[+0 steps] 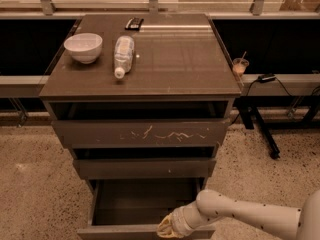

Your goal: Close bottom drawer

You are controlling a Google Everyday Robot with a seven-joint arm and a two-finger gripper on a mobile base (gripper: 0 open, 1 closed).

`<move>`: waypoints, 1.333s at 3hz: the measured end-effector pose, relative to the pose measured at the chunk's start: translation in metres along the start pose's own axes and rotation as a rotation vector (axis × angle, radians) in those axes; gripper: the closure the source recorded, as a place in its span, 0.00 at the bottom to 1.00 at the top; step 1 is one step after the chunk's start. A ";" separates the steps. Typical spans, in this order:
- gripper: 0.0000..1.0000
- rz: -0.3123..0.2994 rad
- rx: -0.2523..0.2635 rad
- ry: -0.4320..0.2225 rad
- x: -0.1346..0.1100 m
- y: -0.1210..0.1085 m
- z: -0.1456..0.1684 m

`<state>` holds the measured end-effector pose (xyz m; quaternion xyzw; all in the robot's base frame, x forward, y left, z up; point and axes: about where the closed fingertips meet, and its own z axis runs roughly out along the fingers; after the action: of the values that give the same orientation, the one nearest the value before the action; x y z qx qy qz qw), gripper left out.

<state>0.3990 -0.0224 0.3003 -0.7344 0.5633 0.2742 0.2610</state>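
I find the bottom drawer (145, 201) pulled far out under the middle drawer (145, 168) and scratched drawer (142, 133), my gripper (169, 227) at its front edge, its hold impossible to tell, with a bowl (83, 46) and a lying bottle (123, 55) on the cabinet top (185, 54).

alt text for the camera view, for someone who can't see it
The bottom drawer of a dark cabinet stands pulled out, with the robot's gripper at its front edge, right of centre. On top are a white bowl and a plastic bottle lying on its side.
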 end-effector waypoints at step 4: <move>0.43 0.039 -0.004 0.082 0.050 0.017 0.084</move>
<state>0.3837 -0.0025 0.2041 -0.7346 0.5870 0.2500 0.2309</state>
